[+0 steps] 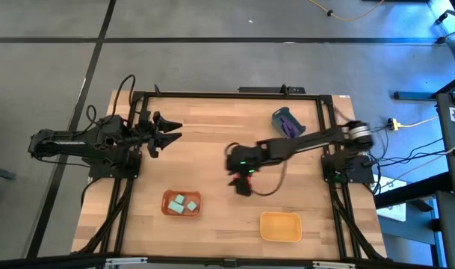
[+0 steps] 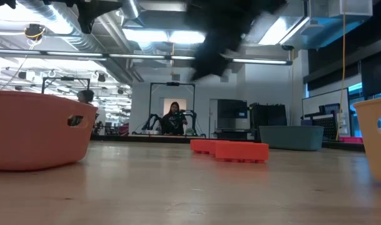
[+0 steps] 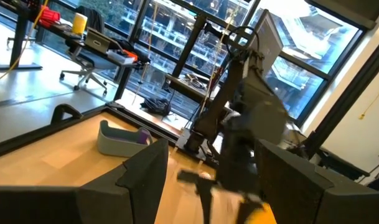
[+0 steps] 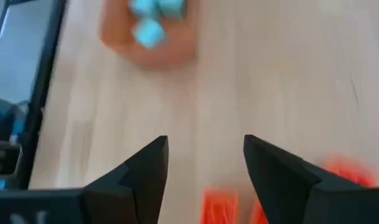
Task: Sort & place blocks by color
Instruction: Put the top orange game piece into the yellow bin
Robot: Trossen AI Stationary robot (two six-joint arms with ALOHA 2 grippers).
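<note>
Red studded blocks (image 2: 231,150) lie flat on the wooden table near its middle, and the right wrist view shows them (image 4: 217,208) just below my fingers. My right gripper (image 4: 205,146) hangs open above them, clear of the table and tilted down, with nothing held between its fingers. It is a dark blur (image 2: 218,44) high in the low view. Pale teal cubes (image 1: 184,203) lie in an orange tray (image 1: 167,211) near the front edge. Purple bars (image 1: 291,127) rest in a blue-grey cup (image 1: 279,114) at the far right. My left gripper (image 1: 171,131) waits open at the left, held level.
A yellow tray (image 1: 279,235) sits near the front edge, right of the orange tray. Black frame rails (image 1: 227,95) run along the table's far edge and sides. Bare wood lies between the two trays and the red blocks (image 1: 234,178). A person sits in the room far behind the table.
</note>
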